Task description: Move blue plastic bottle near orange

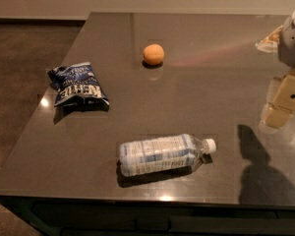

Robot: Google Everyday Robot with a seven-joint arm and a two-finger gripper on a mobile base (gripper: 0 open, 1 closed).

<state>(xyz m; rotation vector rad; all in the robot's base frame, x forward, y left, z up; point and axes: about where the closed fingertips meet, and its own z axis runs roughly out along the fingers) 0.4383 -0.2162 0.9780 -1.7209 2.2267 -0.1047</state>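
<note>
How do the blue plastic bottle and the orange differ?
The blue plastic bottle is long, clear, pale-labelled; the orange is small, round, opaque. The bottle lies on its side near the front edge, cap right; the orange sits farther back. Both rest on the table, clear of the gripper at far right.

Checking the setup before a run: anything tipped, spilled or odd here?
The blue plastic bottle lies on its side near the front edge of the table, cap on; no spill shows. The Kettle chip bag looks crumpled. The orange sits farther back. The gripper hangs at the right edge, holding nothing.
</note>
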